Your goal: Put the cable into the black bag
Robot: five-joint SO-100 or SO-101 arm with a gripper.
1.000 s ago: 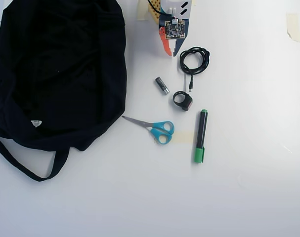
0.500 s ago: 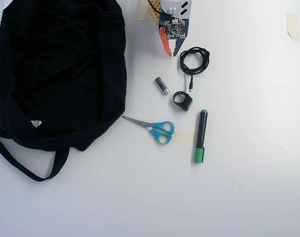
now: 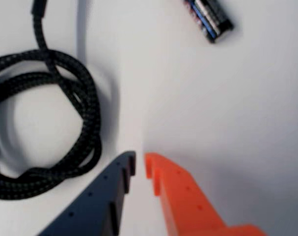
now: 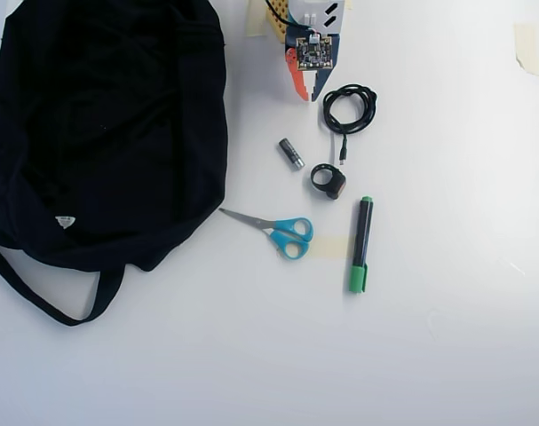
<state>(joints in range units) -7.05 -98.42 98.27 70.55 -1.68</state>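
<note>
Overhead view gave me the cable (image 4: 349, 108) as a thin black cord wound in a small round coil, with one short straight end and its plug trailing down toward the ring-shaped gadget (image 4: 328, 181). From my wrist view the cord (image 3: 50, 123) looked braided and speckled, its loops lying on the white table (image 4: 447, 266). My gripper (image 4: 307, 95) sat just left of the coil, apart from it, its orange and blue jaws nearly together with only a thin slit between the tips and nothing held. Far left of the cable lay the black bag (image 4: 100, 133), by far the largest thing, straps trailing down. Below the cable I saw a battery (image 4: 291, 153), scissors (image 4: 278, 230) and a green marker (image 4: 361, 245). Right of the cable the table was bare up to a strip of tape (image 4: 525, 46).
</note>
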